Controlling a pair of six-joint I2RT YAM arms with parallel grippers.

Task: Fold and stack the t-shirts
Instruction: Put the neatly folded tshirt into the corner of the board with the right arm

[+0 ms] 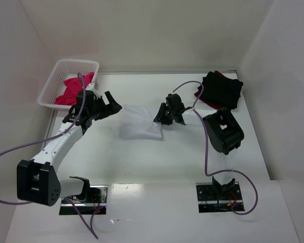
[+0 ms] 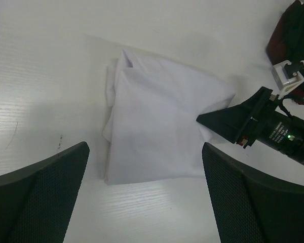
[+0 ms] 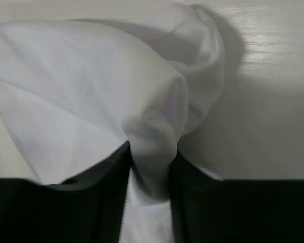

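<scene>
You're pinching the white shirt at its right edge w/ the R gripper, cloth bunching between the jaws. It's lying mid-table, long axis left-right. L gripper is hanging wide open just left. The black shirt is sitting far right, so R arm's nearer.

Robotics lab cell: a white table boxed in by plain white walls, two robot arms bolted at its near edge.

- White table across the centre, faint wood grain, glossy near the bottom edge.
- Plain white back wall along the top.
- White left panel and right panel closing in both sides.
</scene>
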